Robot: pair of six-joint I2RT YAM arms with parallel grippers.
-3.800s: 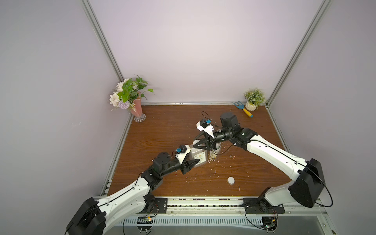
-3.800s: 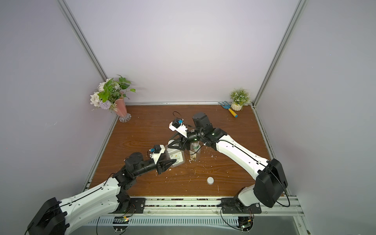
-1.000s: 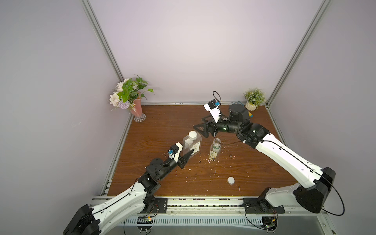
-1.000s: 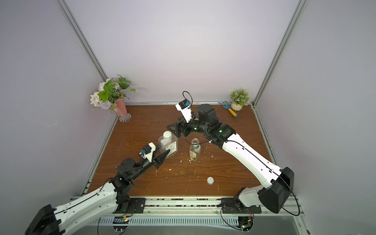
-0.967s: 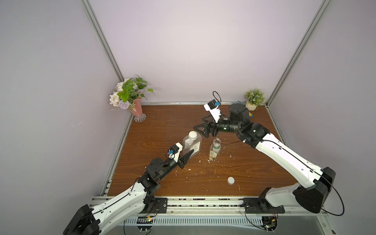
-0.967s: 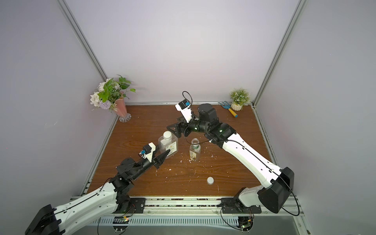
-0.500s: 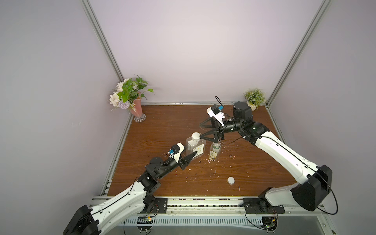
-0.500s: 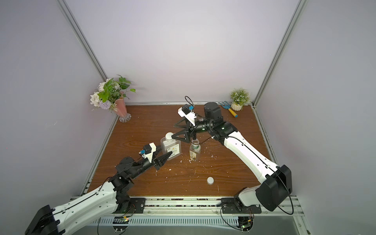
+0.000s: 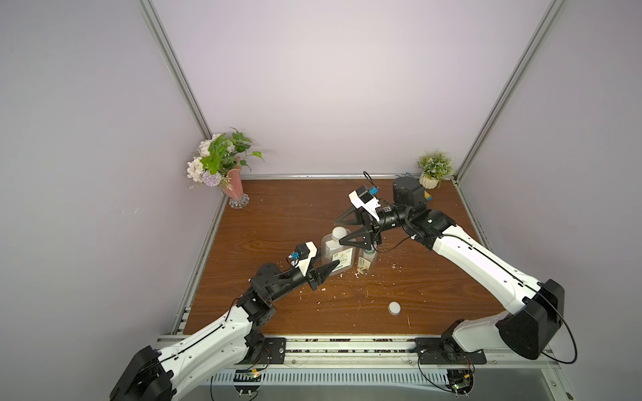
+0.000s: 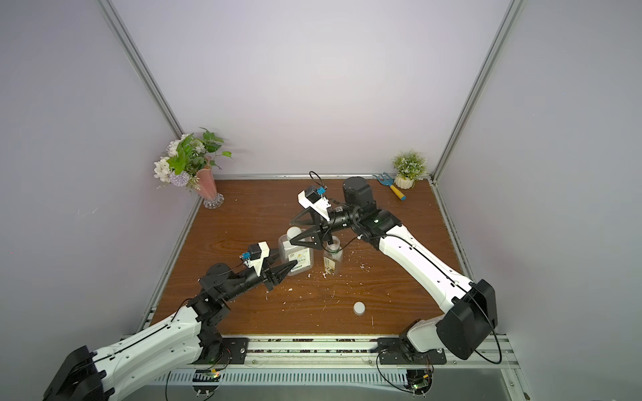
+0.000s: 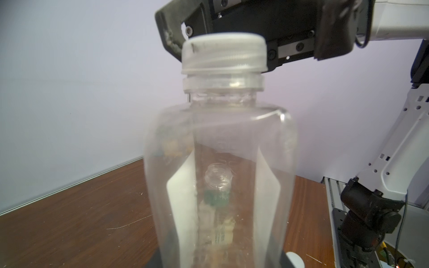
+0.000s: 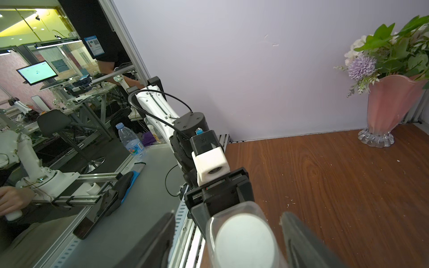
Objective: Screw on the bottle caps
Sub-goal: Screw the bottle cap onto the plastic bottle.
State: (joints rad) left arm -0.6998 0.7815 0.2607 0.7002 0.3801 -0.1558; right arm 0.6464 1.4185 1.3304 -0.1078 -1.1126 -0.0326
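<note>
Plastic bottle [image 9: 333,250] fills left pincer [image 10: 287,260]; right pincer [image 10: 291,231] gapes around cap [image 11: 222,52].

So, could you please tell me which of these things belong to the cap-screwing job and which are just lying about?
Job: square bottle, white cap on its neck, round uncapped bottle, loose cap.
Lying about: pink flower vase, small potted plant, toy rake, white crumbs.

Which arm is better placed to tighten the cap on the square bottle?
Right. The right hand, open, straddles the cap; the left hand grips the bottle lower down, so it can probably only steady it.
</note>
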